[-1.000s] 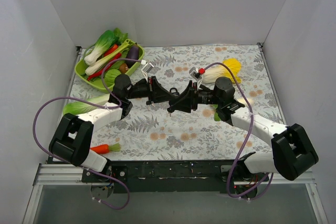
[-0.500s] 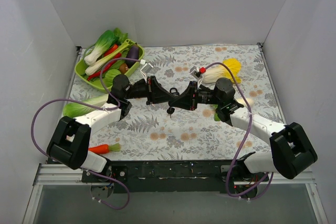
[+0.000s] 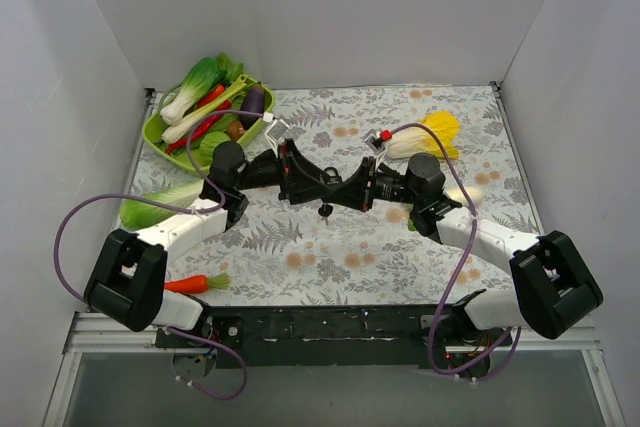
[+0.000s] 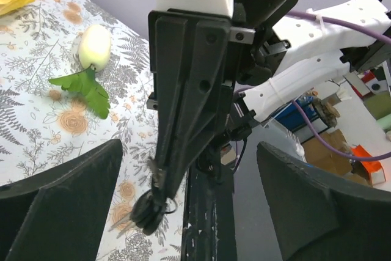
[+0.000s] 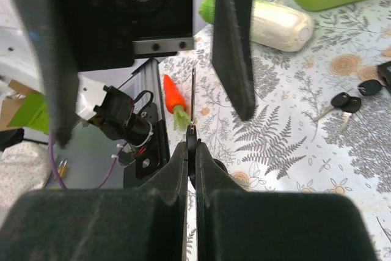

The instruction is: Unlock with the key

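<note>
Edging toward the basket [image 3: 149, 131] since a moment ago, the right gripper [image 5: 191, 147] pinches the key [image 5: 193, 99] in its jaws, right of the basket. The left gripper [image 3: 308, 179] holds its jaws spread, facing it. Unlocking seems not yet begun.

We see green basket [image 3: 153, 133] of vegetables at 10 o'clock on fern-print cloth [image 3: 330, 257], pale cabbage [image 3: 150, 209] at 9, carrot [image 3: 185, 285] at 8, yellow leafy vegetable [image 3: 440, 130] at 2.
</note>
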Controlling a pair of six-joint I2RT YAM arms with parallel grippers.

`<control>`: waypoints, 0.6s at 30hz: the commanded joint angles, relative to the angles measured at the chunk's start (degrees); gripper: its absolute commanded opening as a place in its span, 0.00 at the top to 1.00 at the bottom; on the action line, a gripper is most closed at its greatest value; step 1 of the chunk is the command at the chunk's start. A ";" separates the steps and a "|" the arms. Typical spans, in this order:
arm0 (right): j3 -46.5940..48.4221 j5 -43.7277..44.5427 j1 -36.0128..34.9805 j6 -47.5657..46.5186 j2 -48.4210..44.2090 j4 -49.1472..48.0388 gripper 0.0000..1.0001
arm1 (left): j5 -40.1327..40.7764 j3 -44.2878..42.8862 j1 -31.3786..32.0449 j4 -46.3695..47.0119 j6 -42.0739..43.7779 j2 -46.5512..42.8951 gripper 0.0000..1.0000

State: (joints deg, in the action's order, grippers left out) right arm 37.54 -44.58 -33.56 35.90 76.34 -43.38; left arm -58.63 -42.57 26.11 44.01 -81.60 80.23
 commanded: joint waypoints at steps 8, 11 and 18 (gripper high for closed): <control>-2.91 23.56 -0.19 -10.83 -10.14 17.34 0.99 | 5.73 -0.06 -2.28 1.92 -10.22 -1.57 0.02; -4.31 25.50 -0.28 -12.17 -13.14 19.99 0.99 | 5.98 2.48 -3.78 8.62 -17.53 2.11 0.02; -8.62 25.77 0.16 -12.52 -17.53 20.61 0.99 | 22.83 -2.77 -2.12 -23.40 -0.42 0.64 0.02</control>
State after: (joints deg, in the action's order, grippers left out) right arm 30.79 -21.30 -33.76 25.39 61.41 -23.57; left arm -46.76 -41.19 22.68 39.00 -91.70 83.55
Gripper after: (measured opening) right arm 0.044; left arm 0.981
